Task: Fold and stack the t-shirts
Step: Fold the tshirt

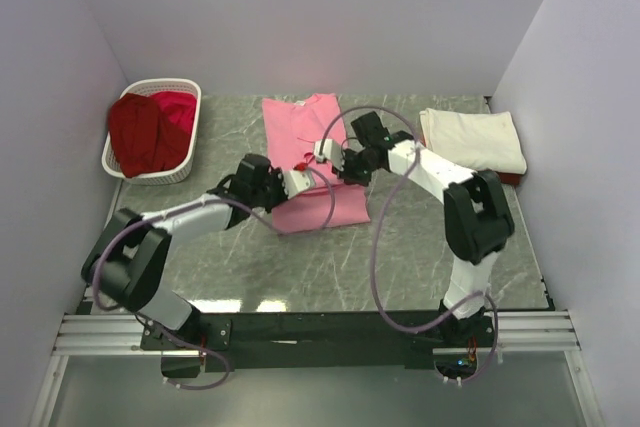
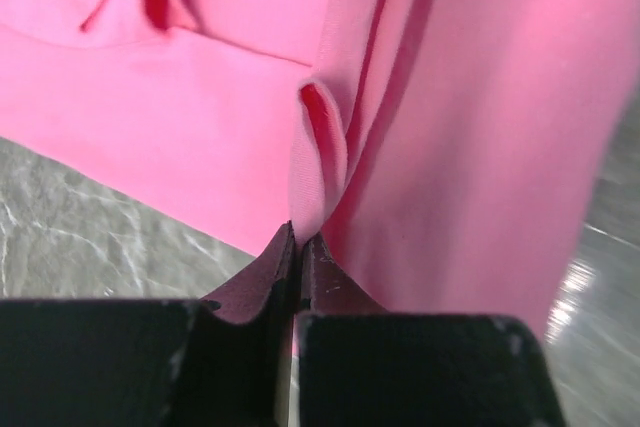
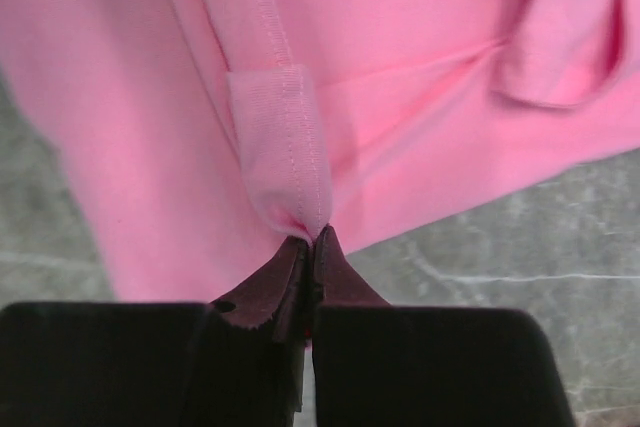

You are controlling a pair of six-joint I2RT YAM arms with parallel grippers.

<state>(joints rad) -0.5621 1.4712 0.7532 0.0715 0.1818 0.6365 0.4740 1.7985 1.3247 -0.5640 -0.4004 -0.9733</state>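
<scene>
Holding pink t-shirt, mid-frame — two pinches.
Fold apiece clamped tight in left fingers and right fingers — on the desk.

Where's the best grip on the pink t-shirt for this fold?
Probably its doubled edges: the left hand is shut on a raised crease of the pink t-shirt, the right hand on a stitched hem fold. Approach low from the table side.
</scene>
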